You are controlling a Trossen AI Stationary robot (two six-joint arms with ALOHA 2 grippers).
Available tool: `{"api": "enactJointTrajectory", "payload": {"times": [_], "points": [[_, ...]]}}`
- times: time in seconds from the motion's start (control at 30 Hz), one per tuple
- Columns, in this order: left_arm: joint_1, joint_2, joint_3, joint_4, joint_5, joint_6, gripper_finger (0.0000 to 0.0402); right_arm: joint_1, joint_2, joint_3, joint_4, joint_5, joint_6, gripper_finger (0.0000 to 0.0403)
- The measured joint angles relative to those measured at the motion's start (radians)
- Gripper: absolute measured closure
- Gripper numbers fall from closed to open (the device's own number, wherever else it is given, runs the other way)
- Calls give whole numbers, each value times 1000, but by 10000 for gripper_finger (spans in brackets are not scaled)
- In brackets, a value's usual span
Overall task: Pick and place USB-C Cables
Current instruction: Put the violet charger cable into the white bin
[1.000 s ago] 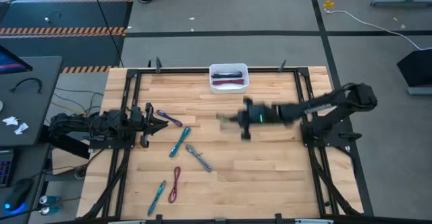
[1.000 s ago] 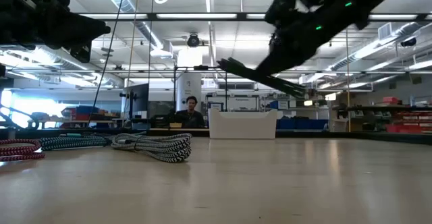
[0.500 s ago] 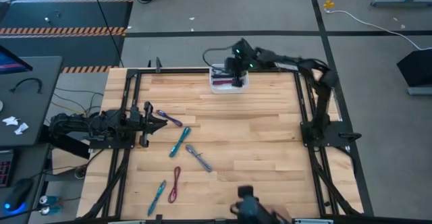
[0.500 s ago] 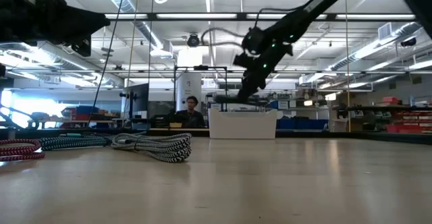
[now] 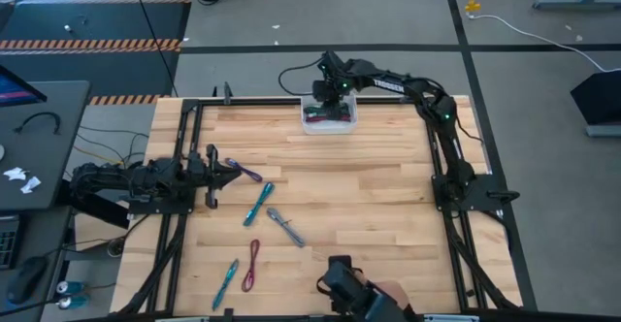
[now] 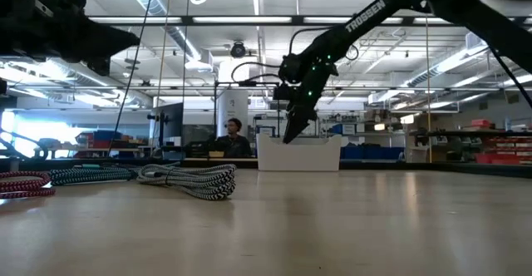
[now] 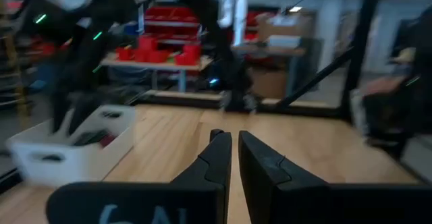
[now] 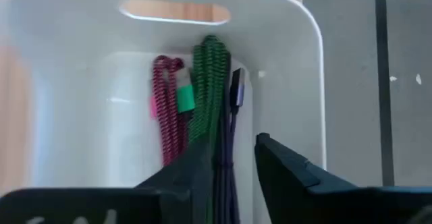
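Looking from the near edge of the table toward the white bin, the first USB-C Cables on the wood are a teal one and a maroon one, lying side by side, well apart from the bin. A little closer to the bin lies a grey cable, then another teal cable, and after it a purple cable, which is just beside the left gripper. This gripper waits at the left side of the table, far from the bin; in the left wrist view its fingers stand narrow, with only a thin gap and nothing between them.

The white bin stands at the far edge of the table. The right gripper hangs directly over it, pointing down into it. In the right wrist view its fingers are parted, and a dark purple cable runs in the gap between them; I cannot tell if they touch it. Inside the bin a green cable lies touching the purple one, and a magenta cable lies beside the green one, farther from the fingers.
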Motion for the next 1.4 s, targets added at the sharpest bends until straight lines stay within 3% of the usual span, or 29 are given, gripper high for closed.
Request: {"api": "enactJointTrajectory", "payload": {"times": [0.1, 0.17, 0.27, 0.33, 0.63, 0.7, 0.83, 1.0, 1.2, 1.4], "points": [[0, 2, 0, -31, -54, 10, 372, 11, -72, -20, 6, -39, 55, 271], [0, 24, 3, -36, -71, 34, 371, 26, -136, -70, 8, -130, 79, 273], [0, 90, 46, -76, -126, 53, 364, 78, -235, -212, 69, -290, 111, 280], [0, 150, 107, -119, -172, 56, 356, 127, -315, -338, 164, -343, 134, 284], [60, 592, 527, -561, -229, 34, 286, 403, -598, -899, 751, -257, 391, 288], [100, 726, 620, -675, -192, 14, 269, 455, -627, -991, 867, -234, 450, 288], [190, 985, 756, -807, -11, 7, 236, 537, -660, -1131, 1105, -188, 555, 289], [283, 1267, 861, -921, 146, 116, 187, 601, -663, -1239, 1313, -153, 620, 289], [357, 1528, 926, -1001, 150, 356, 144, 636, -663, -1283, 1374, -149, 647, 289], [382, 1709, 929, -1003, 84, 549, 164, 656, -663, -1285, 1366, -149, 647, 289]]}}
